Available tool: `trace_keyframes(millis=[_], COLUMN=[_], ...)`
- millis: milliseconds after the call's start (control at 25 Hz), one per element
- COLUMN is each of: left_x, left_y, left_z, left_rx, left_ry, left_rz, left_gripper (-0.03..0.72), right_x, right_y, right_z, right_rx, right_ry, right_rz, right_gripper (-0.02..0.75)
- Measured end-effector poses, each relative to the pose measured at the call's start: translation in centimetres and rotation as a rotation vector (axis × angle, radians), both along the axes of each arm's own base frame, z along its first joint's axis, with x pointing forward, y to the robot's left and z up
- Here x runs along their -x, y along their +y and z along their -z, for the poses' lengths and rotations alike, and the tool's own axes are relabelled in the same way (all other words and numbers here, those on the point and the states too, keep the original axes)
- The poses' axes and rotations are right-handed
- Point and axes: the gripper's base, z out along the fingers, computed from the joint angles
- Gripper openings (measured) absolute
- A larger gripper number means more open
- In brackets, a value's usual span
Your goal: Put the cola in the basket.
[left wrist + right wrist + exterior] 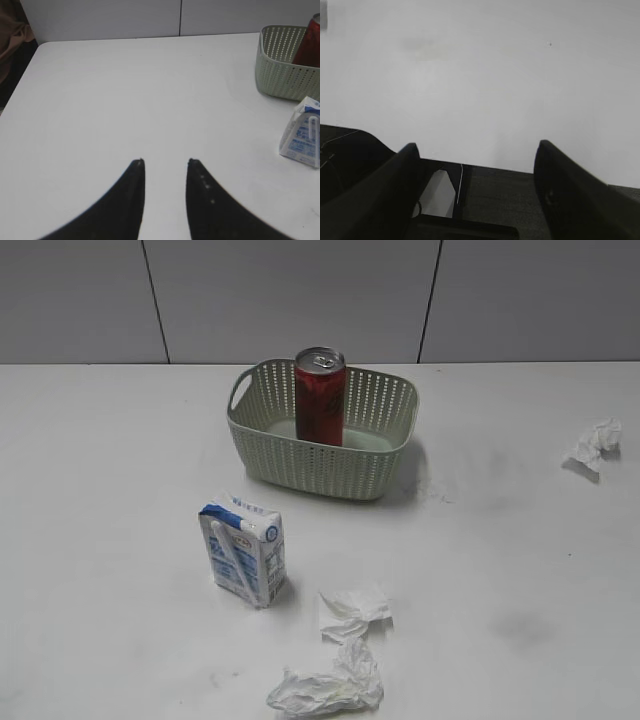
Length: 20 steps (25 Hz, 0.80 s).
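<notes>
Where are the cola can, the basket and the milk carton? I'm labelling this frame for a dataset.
cola can (320, 400), exterior view, on its red side wall above the basket rim.
basket (310, 462), exterior view, on its front lattice wall.
milk carton (245, 555), exterior view, on its front printed face.

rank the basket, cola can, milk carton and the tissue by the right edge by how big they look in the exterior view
1. basket, clearly largest
2. carton; it stands nearer the camera
3. can; the basket wall hides the can's base
4. tissue, smallest
</notes>
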Motion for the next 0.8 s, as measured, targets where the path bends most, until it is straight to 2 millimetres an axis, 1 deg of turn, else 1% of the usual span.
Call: trace_keyframes(millis=[120, 160, 400, 520, 800], left_x=[0.0, 0.0, 0.0, 0.0, 0.0], left_y=[0.0, 0.0, 0.0, 0.0, 0.0], left_z=[0.0, 0.0, 0.0, 0.0, 0.0], left_rx=[0.000, 0.000, 0.000, 0.000, 0.000], left_ry=[0.000, 0.000, 0.000, 0.000, 0.000], left_rz=[0.000, 0.000, 0.000, 0.000, 0.000], left_gripper=[0.228, 0.228, 0.228, 0.228, 0.228], right_x=[2.2, 2.7, 6.0, 7.4, 9.8], right_y=[-0.2, -0.3, -0.5, -0.6, -0.9], right_z=[1.4, 1.5, 0.5, 0.2, -0.1], right_rx=[-0.004, -0.008, -0.054, -0.066, -0.082], right_ry=[-0.041, -0.070, -0.317, -0.412, -0.564], right_rz=[0.000, 0.001, 0.003, 0.002, 0.000], right_gripper=[0.528, 0.528, 0.528, 0.526, 0.526])
